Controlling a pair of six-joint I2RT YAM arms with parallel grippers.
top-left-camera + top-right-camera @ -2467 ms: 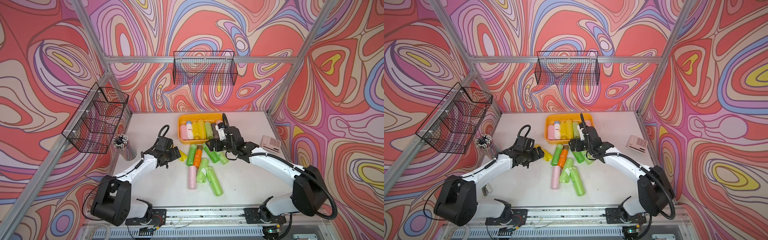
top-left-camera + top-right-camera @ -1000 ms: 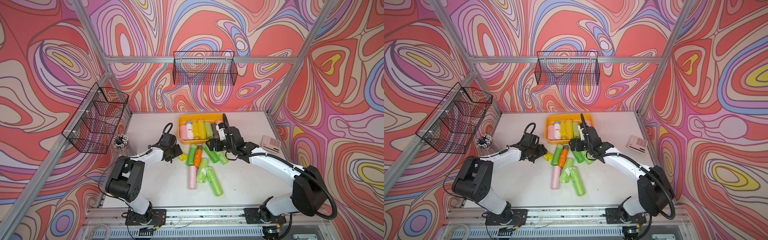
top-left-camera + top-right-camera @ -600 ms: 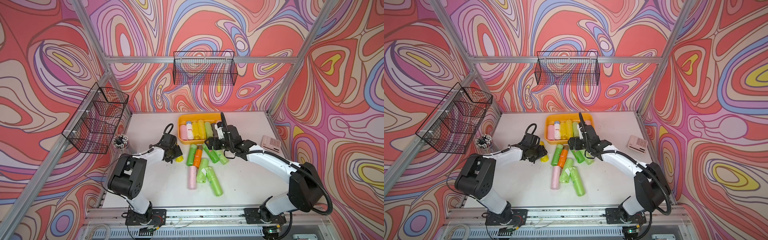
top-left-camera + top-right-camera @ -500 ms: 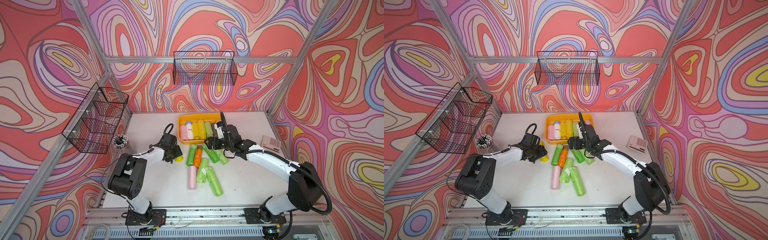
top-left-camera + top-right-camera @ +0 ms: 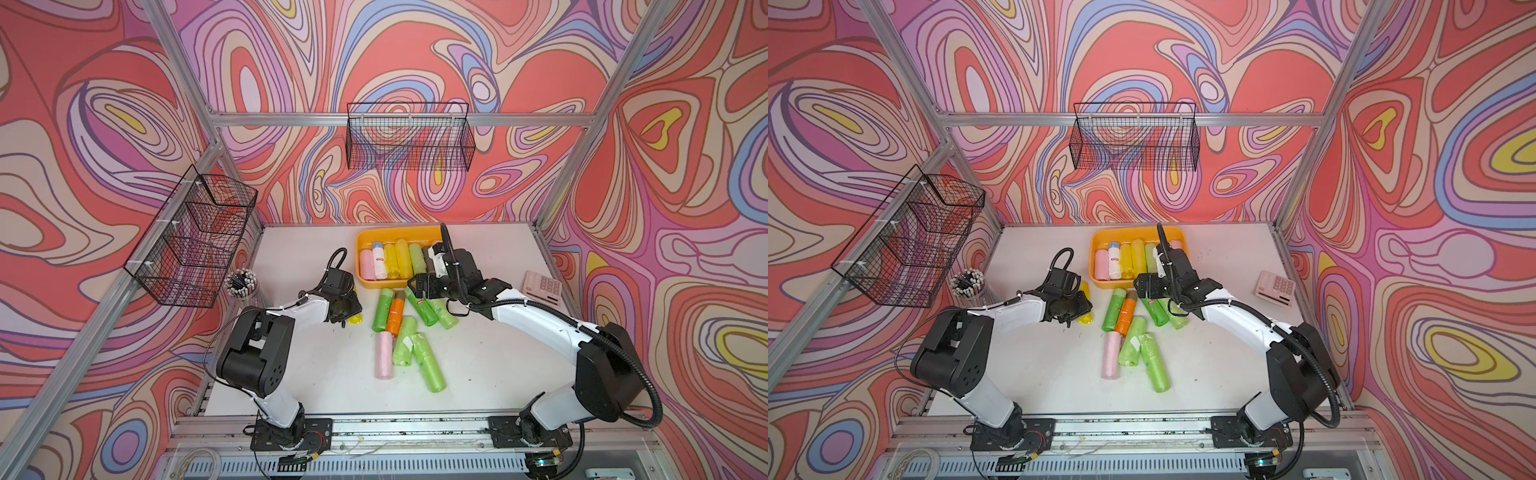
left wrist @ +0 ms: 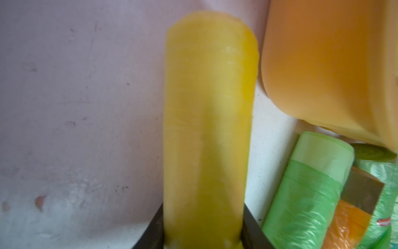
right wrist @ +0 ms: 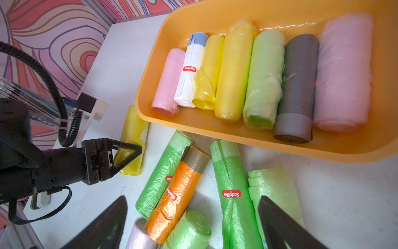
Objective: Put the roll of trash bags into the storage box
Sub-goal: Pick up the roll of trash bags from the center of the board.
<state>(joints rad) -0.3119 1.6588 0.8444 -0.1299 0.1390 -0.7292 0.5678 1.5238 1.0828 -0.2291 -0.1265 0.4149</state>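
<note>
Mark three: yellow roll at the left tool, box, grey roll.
yellow roll (image 6: 206,107): left wrist view, middle of its wrap.
box (image 7: 280,13): right wrist view, bare far wall.
grey roll (image 7: 298,86): right wrist view, middle of its body.

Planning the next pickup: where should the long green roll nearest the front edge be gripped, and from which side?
Grip the long green roll on its near half, from straight above, jaws across its width. It lies flat; its far end touches another green roll, but its near half has bare table on both sides.
</note>
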